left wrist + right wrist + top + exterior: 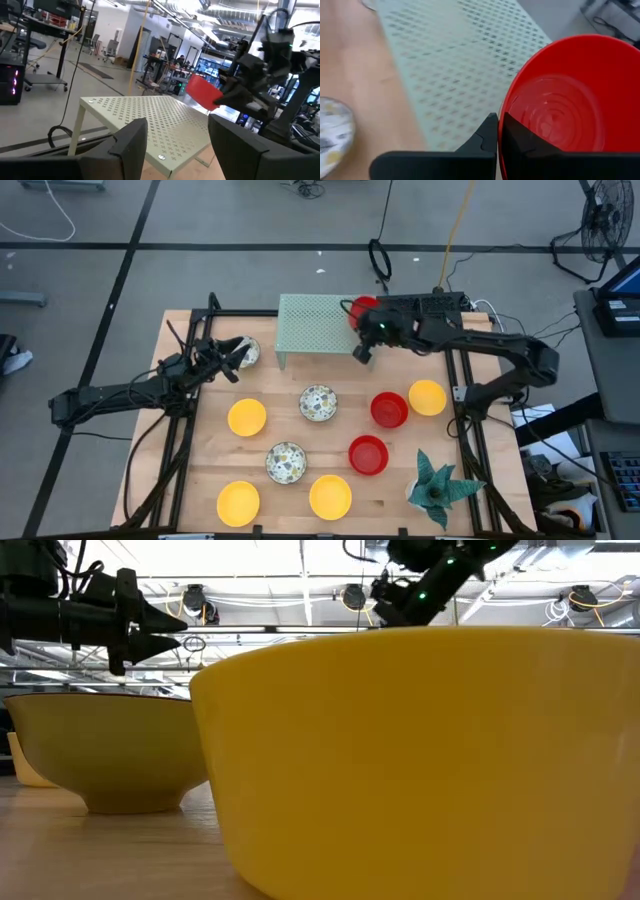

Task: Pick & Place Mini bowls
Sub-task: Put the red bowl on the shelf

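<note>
Left hand is hanging released over the worktop, a speckled bowl just beyond its tips. Right hand is pinching the red bowl by its rim, holding it above the rack edge. Bowl looks light, rigid, glossy, probably slippery; the thin rim is the only good hold.

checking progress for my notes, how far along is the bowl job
Nothing rests on the green rack yet. In hand: the right claw is shut on a red bowl at the rack's edge. The left claw is open, empty, near a speckled bowl. Nine bowls remain on the table.
</note>
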